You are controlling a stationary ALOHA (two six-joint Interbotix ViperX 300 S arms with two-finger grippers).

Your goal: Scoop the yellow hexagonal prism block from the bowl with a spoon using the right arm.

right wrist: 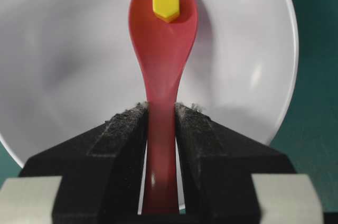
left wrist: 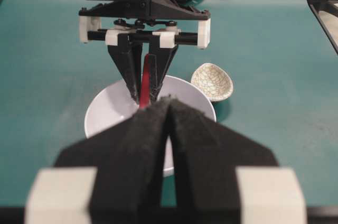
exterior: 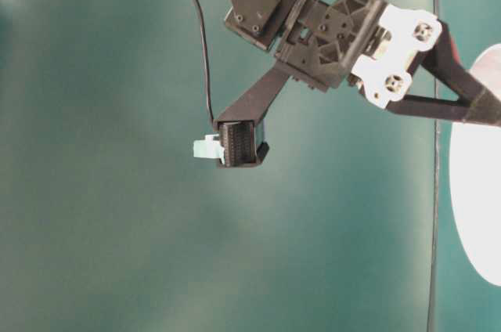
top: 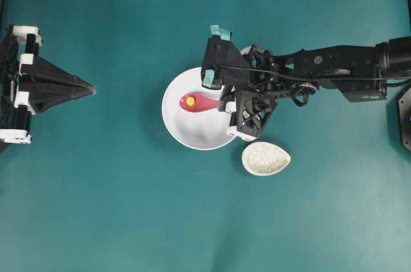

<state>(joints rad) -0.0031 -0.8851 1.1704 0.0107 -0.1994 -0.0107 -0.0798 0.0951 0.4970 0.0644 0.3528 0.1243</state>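
Overhead: my right gripper (top: 226,102) sits at the bowl's (top: 174,121) right rim, clamped on the spoon (top: 199,102) handle w/ the scoop reaching in toward the bowl's middle. The block (top: 191,101) lies in the scoop, so the scoop looks done or nearly; what's left, I'd say, is a level lift. The spoon rest (top: 266,158) is just beside the bowl, lower right, probably where the spoon came from. Left gripper (top: 87,90) is parked well apart at the left edge, out of the way.

Table-level: right gripper (exterior: 360,117) seen close, tilted; bowl (exterior: 477,183) only a white sliver at right. Can't see spoon or block here.

Left wrist: left gripper (left wrist: 168,109) has its fingers pressed together on nothing, pointed at the bowl (left wrist: 105,109). Spoon (left wrist: 144,82) shows edge-on betw. the right arm's fingers.

Right wrist: pads (right wrist: 124,129) pinch the handle from both sides, low down, which keeps the spoon (right wrist: 161,39) straight. Block (right wrist: 166,5) rests flat near the scoop's tip, over the bowl (right wrist: 63,49). It's loose, so any roll of the wrist could tip it out.
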